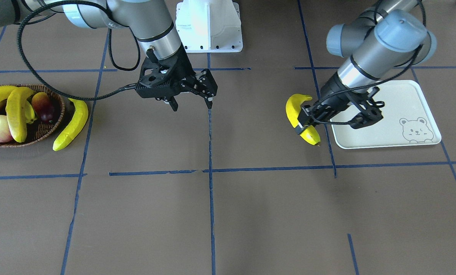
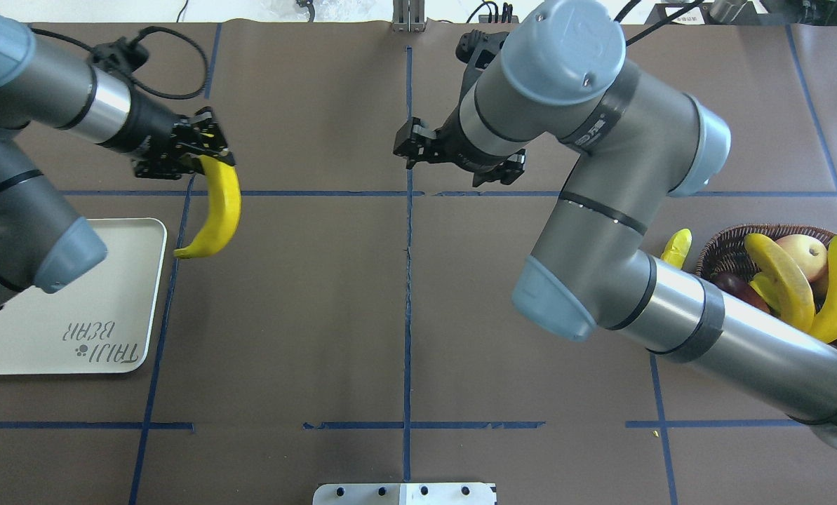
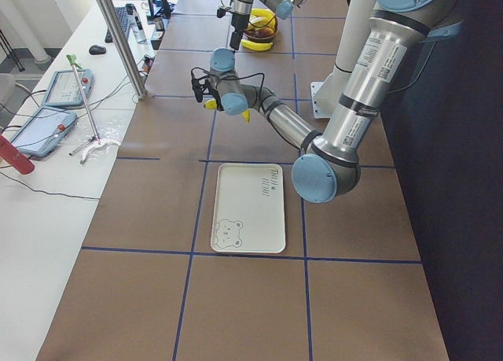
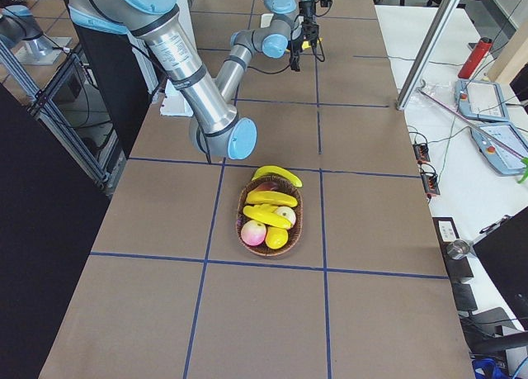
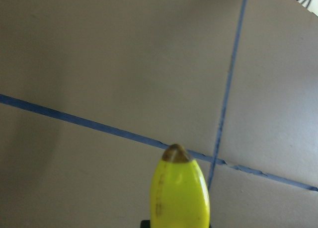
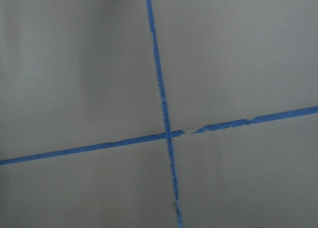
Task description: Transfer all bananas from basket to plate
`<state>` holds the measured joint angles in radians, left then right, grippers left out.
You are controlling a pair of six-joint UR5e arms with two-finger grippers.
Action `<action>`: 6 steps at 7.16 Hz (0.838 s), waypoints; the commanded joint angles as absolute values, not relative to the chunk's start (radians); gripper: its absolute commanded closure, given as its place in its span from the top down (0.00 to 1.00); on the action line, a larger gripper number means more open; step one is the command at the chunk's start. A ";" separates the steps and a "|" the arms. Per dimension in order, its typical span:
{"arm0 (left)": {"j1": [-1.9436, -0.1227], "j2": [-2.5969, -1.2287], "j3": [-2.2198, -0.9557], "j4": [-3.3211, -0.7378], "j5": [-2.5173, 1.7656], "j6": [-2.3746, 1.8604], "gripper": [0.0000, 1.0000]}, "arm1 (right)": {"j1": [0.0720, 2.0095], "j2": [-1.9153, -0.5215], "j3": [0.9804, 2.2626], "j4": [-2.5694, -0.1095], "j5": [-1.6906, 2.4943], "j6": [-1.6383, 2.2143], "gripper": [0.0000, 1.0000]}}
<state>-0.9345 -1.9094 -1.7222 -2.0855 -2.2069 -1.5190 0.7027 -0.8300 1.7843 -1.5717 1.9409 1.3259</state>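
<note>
We see bright, even light from overhead, and the brown table [image 1: 250,214] carries only faint, soft-edged shadows beneath the arms. The white robot base [image 1: 208,23] is washed out by glare in the front view, and the right arm's joint cap [image 2: 562,49] shows a pale sheen. At the left wrist the banana [image 5: 180,193] sits close and soft, with a dim patch on the table beside it. The right wrist picture is fairly sharp, its tape lines [image 6: 161,104] clear.
</note>
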 commanded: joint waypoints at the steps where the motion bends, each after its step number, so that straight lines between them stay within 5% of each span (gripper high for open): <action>1: -1.000 -1.701 -1.721 -2.083 -2.229 -1.415 0.00 | 0.814 -0.876 1.787 -1.686 2.020 1.132 1.00; 6: -1.069 -1.525 -1.648 -2.056 -2.229 -1.107 0.00 | 1.000 -1.038 1.824 -1.687 2.161 0.832 1.00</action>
<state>-1.0414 -1.5403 -1.6758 -2.0629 -2.2292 -1.1833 0.9746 -1.0181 1.8174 -1.6871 2.1462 0.8724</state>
